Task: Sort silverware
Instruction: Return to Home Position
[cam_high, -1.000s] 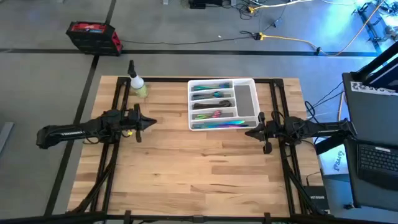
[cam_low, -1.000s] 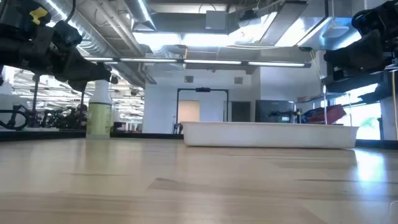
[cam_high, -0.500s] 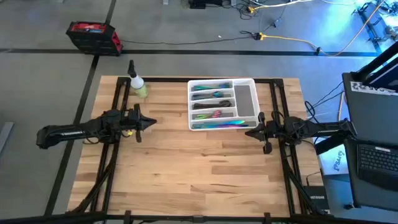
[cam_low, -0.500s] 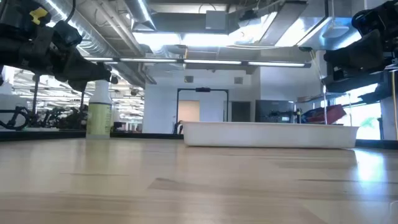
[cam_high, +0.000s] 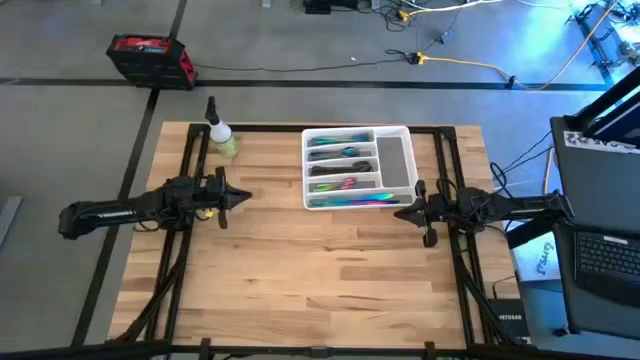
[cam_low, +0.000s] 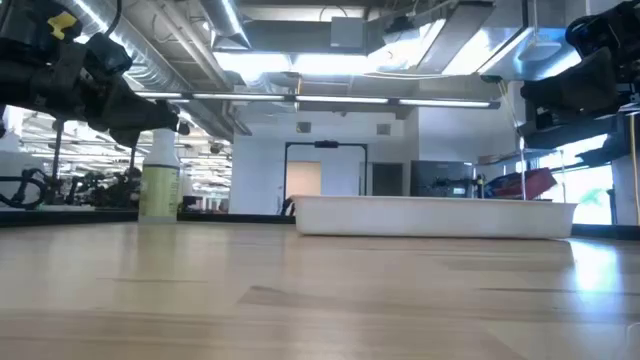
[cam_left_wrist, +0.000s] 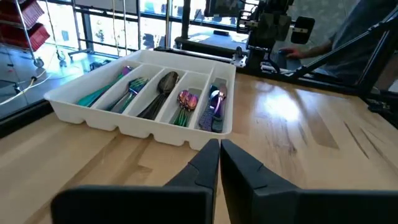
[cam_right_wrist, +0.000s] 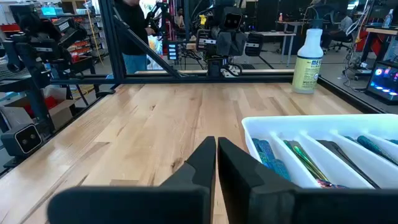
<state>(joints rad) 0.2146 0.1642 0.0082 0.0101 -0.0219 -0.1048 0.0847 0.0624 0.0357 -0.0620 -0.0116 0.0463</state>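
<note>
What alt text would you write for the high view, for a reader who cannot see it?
A white tray far back on a wooden table holds iridescent silverware in its slots. The left gripper and right gripper, both shut and empty, hover either side of it; a spray bottle stands far left.

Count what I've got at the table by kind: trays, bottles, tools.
White compartmented plastic tray: 1
Small spray bottle with yellowish label: 1
Dark two-finger tools: 2 (left tool, right tool)
Total: 4
</note>
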